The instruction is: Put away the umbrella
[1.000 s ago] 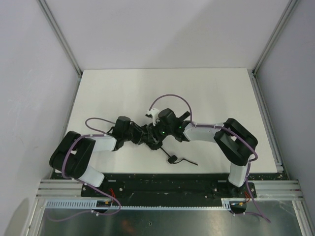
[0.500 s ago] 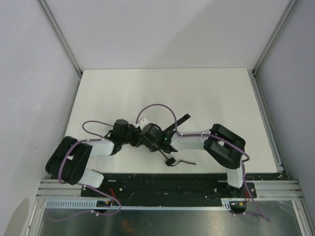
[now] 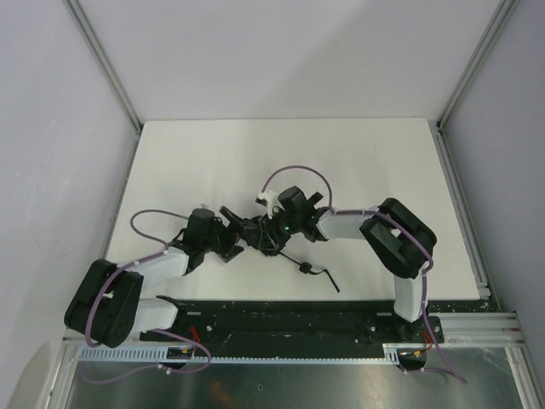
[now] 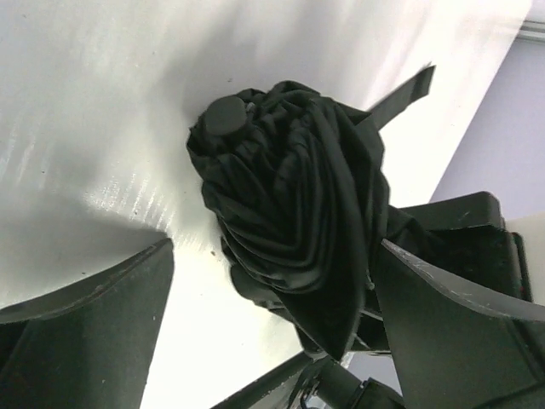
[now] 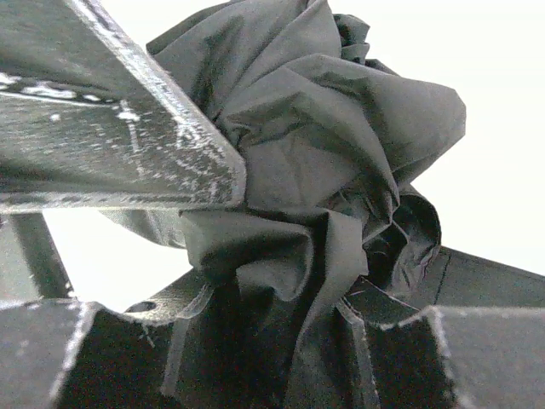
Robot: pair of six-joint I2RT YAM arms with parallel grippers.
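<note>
The black umbrella (image 3: 252,230) lies near the middle of the white table (image 3: 358,153), its folded canopy bunched between my two grippers. A thin shaft runs from it to the short handle (image 3: 303,268), with the wrist loop (image 3: 328,279) trailing toward the near edge. My left gripper (image 3: 228,244) is open. In the left wrist view its fingers (image 4: 94,332) stand wide on either side of the canopy (image 4: 298,204) without touching it, and the round tip cap (image 4: 226,115) points away. My right gripper (image 3: 267,233) is shut on the umbrella, pinching folds of fabric (image 5: 341,145).
Grey walls and aluminium frame posts (image 3: 102,68) enclose the table on three sides. A black mounting rail (image 3: 281,319) with both arm bases runs along the near edge. Purple cables (image 3: 294,170) loop above both wrists.
My left gripper has opened and let go of the canopy, drawing back to the left. My right gripper closed further on the fabric and the umbrella stayed roughly in place.
</note>
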